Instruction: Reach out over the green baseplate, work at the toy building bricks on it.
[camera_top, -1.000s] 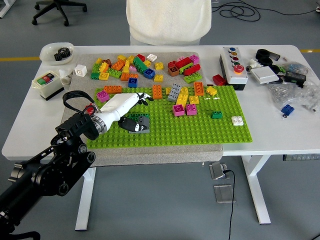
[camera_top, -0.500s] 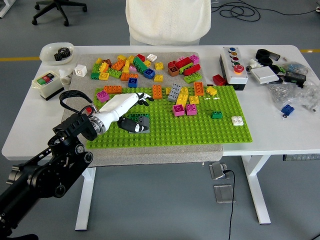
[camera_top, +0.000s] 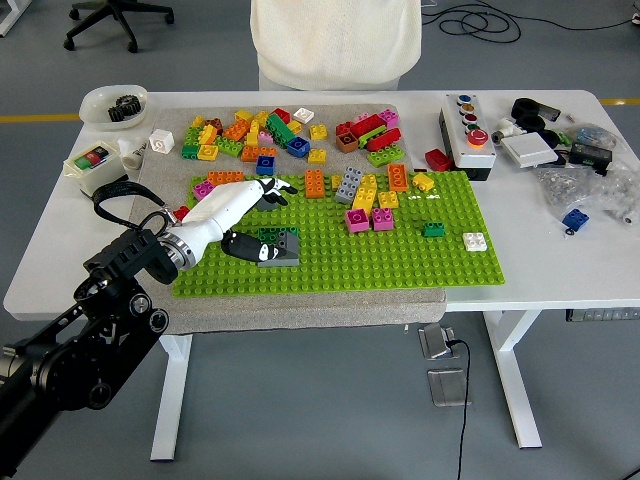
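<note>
now | left hand (camera_top: 245, 200) over green baseplate (camera_top: 400, 260) | baseplate long axis left-right | fingers loose, empty

Single head view: high, robot's side, facing forward-down over white table (camera_top: 560, 262).

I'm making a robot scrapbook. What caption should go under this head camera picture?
Robot's left hand reaches over the green baseplate among colourful toy bricks, while a person stands behind the table.
</note>
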